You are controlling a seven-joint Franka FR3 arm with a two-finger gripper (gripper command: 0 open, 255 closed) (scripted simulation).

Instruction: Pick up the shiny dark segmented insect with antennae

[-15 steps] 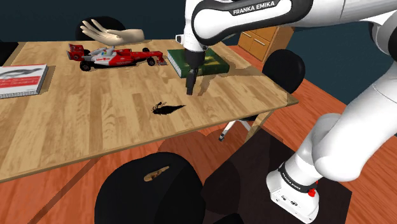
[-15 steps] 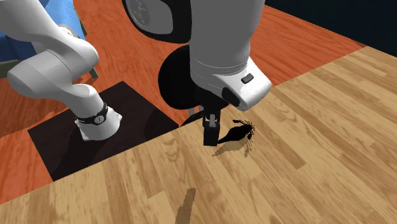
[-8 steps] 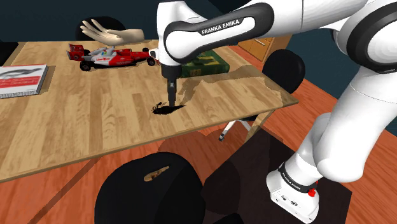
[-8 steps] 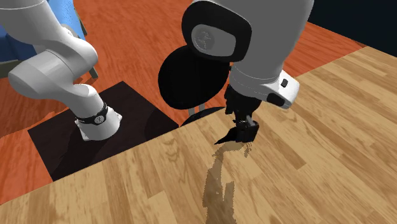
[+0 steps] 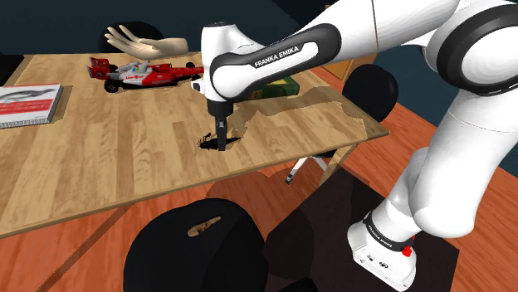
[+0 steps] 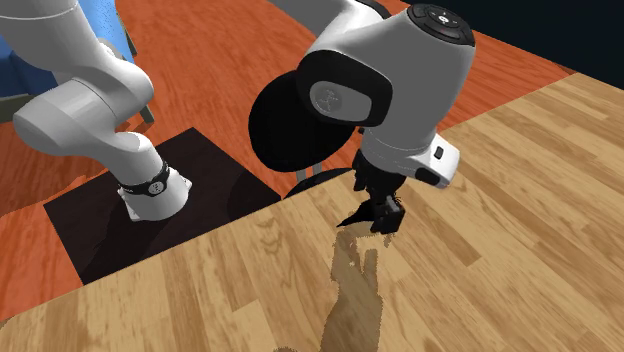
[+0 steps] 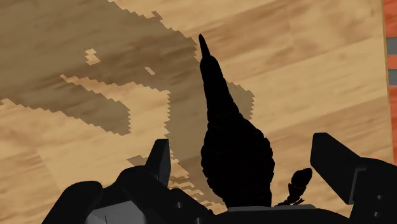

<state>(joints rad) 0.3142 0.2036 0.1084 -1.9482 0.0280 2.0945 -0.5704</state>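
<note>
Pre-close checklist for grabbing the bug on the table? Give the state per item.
1. Pincer open: ok, fingers stand apart.
2. Insect between the fingers: ok.
3. Fingers not touching the insect: ok, gaps on both sides.
4. Fingertips down on the table: cannot tell whether they touch.
5. Toy car well away from the pincer: ok.

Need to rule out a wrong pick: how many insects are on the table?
1. The black insect lies on the wooden table, between the fingers of the open pincer, untouched. The arm could hide others.
</note>
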